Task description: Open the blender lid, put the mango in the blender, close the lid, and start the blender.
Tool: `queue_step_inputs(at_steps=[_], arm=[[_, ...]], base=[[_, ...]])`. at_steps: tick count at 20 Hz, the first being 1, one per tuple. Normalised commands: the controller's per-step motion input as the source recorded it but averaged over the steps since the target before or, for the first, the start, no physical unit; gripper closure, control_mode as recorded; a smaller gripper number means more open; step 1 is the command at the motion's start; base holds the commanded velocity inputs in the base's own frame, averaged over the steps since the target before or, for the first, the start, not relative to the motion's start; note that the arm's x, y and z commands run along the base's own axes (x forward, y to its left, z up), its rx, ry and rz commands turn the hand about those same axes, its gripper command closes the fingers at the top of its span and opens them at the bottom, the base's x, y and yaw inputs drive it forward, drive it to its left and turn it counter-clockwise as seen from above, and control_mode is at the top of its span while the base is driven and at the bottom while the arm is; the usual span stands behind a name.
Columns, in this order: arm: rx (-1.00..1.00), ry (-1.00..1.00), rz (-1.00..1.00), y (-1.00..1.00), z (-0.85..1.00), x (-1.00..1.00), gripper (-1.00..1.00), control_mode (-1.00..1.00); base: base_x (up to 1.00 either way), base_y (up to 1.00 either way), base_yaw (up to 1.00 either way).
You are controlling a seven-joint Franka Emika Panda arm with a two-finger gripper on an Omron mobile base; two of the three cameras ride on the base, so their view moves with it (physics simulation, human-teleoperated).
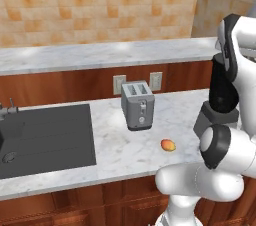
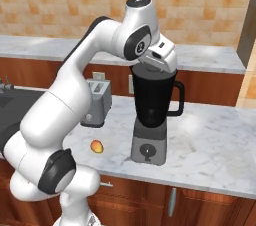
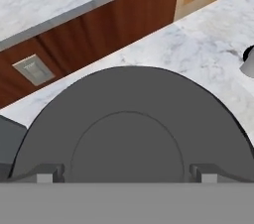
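The blender [image 2: 152,110] stands on the marble counter: a black tapered jar with a side handle on a grey base with a dial. In the left base view my own arm covers part of the blender [image 1: 221,92]. My gripper [image 2: 156,66] hovers right over the jar's top. In the hand view the dark grey round blender lid [image 3: 129,119] sits close below my gripper [image 3: 126,174], which is open, with fingertips [image 3: 49,173] spread wide on either side of the lid's round centre. The orange-yellow mango [image 1: 168,145] [image 2: 97,146] lies on the counter left of the blender, near the front edge.
A grey two-slot toaster [image 1: 137,105] [image 2: 98,102] stands behind the mango, by the wall outlets [image 1: 156,80]. A dark sink [image 1: 45,137] takes up the counter's left part. A raised marble ledge [image 1: 100,54] runs along the back.
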Motion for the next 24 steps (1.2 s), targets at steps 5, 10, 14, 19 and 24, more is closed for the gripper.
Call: queue_step_inputs(at_steps=[5, 10, 14, 19, 24], arm=[[0.00, 0.05, 0.00, 0.00, -0.31, 0.02, -1.00, -1.00], [0.00, 0.15, 0.00, 0.08, -0.52, 0.02, 1.00, -1.00], [0.00, 0.12, 0.01, 0.03, -0.49, 0.00, 1.00, -1.00], [0.02, 0.01, 0.00, 0.00, -0.12, 0.00, 1.00, -1.00], [0.00, -0.06, 0.00, 0.00, 0.36, -0.11, 1.00, -1.00]], base=[[0.00, 0.00, 0.00], [0.00, 0.00, 0.00], [0.00, 0.00, 0.00], [0.00, 0.00, 0.00], [0.00, 0.00, 0.00]])
